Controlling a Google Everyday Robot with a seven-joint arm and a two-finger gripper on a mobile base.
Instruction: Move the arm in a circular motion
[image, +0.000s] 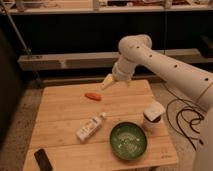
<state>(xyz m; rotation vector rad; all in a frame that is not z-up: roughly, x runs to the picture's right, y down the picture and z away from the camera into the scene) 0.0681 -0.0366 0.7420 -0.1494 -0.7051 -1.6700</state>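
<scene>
The arm (165, 62) reaches in from the right as a thick glossy white tube dotted with small dark holes. It bends at a bulbous joint and turns down toward the far edge of the wooden table (60, 112). At its end the gripper (112, 82) hangs well above the table, showing a pale tapered tip that points down and to the left. It is open, and it holds nothing that can be seen.

Just below and left of the gripper lies a small orange piece (92, 96), possibly a carrot, apart from the tip. Nearer the camera than the gripper, a white bottle (91, 127) lies on its side; its label carries no writing that can be read. Below and slightly right of the gripper sits a green bowl (128, 141), and right of that a white cup (152, 116) with a dark patch on its side. A dark flat device (43, 159) rests at the near left corner, well apart from the gripper. Dark cables (185, 120) loop on the floor to the right.
</scene>
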